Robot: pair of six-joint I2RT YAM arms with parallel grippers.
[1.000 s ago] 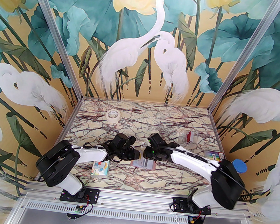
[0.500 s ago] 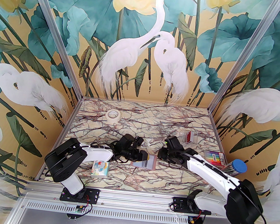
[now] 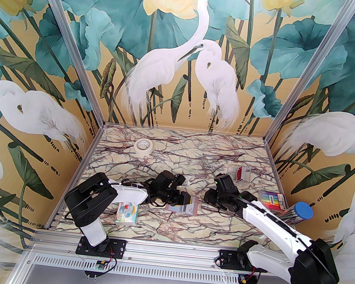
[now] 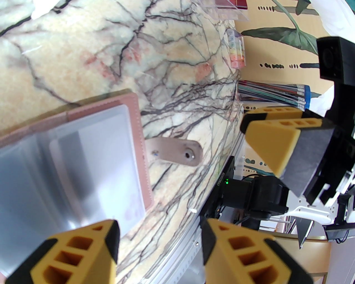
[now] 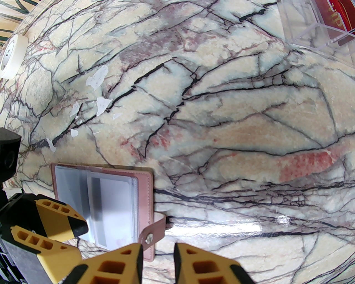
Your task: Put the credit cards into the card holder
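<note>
lying open, pink card holder (image 5: 144, 194), pale card (image 5: 116, 210) sleeved, left jaws wide apart, right jaws barely parted

The card holder (image 4: 83, 160) runs blurred off the left wrist view's left edge.

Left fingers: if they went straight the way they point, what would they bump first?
Probably the snap strap of the card holder on the table, ahead between the left fingers; depth is unclear, so maybe bare table.
</note>
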